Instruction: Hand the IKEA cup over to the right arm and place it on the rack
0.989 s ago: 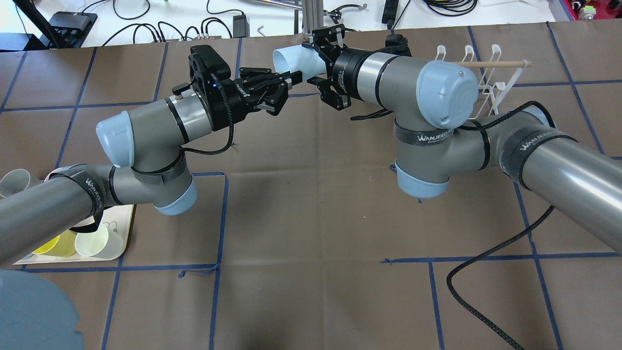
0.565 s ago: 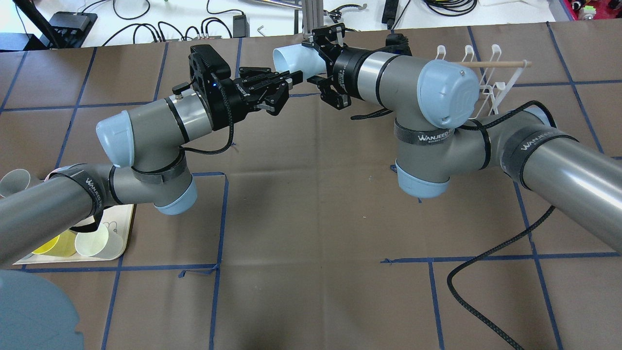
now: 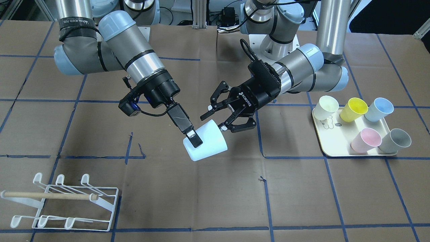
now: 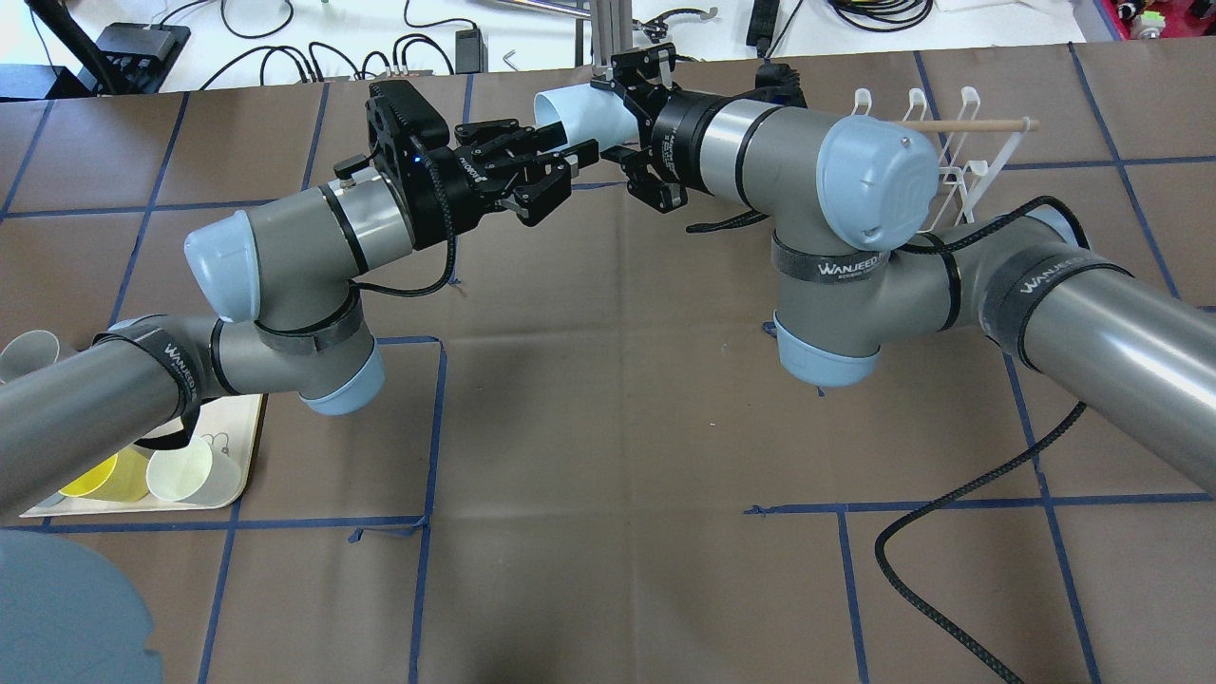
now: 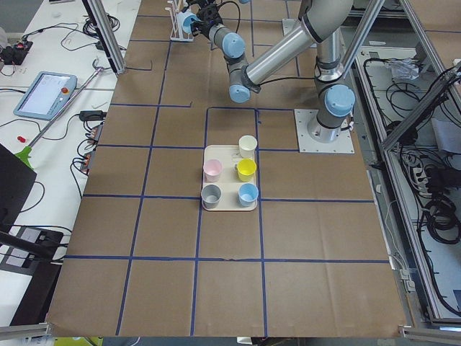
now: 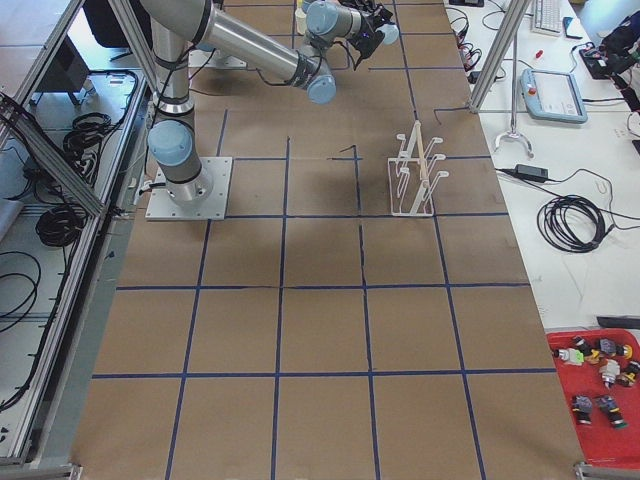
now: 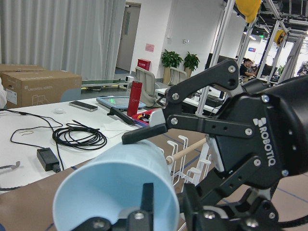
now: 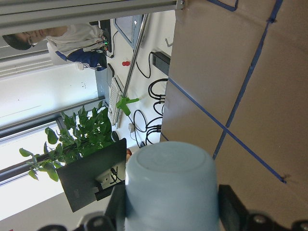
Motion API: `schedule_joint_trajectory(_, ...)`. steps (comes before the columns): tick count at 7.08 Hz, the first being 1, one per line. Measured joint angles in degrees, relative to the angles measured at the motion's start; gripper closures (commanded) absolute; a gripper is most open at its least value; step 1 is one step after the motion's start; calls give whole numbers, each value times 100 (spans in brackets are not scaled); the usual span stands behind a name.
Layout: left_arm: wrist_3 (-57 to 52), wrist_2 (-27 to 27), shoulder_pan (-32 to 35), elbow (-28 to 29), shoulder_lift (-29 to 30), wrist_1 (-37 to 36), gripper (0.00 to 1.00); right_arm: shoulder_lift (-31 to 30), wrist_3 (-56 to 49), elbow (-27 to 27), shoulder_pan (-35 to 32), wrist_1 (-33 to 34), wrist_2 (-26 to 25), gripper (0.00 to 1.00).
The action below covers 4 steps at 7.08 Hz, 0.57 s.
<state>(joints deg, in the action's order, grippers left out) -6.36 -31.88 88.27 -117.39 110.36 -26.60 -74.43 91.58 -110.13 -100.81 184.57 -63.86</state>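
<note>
Right tool (image 3: pixel 196 141) pinches the pale blue cup (image 3: pixel 210 144) above the desk (image 3: pixel 302 201). Left tool (image 3: pixel 215 119), fingers spread, sits just beside the cup at its 1 o'clock, seen from across the desk. Judged best: back the left tool straight out without nudging the cup, then carry it toward the rack (image 3: pixel 63 201) at 8 o'clock.

Pale blue plastic cup (image 3: pixel 210 145), tilted on its side in the air, well apart from the white wire rack with wooden dowel (image 3: pixel 63 196). Silver-grey right arm (image 3: pixel 134 55); its black two-finger gripper (image 4: pixel 619 122) clasps the cup's wall.
</note>
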Motion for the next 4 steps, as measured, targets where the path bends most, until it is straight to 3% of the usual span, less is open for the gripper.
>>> schedule_joint_trajectory(1, 10, 11, -8, 3, -1, 10, 6, -1, 0, 0, 0, 0, -9, 64)
schedule_joint_trajectory(4, 106, 117, -211, -12, -15, 31, 1, 41, -8, 34, 136, 35, -24, 76)
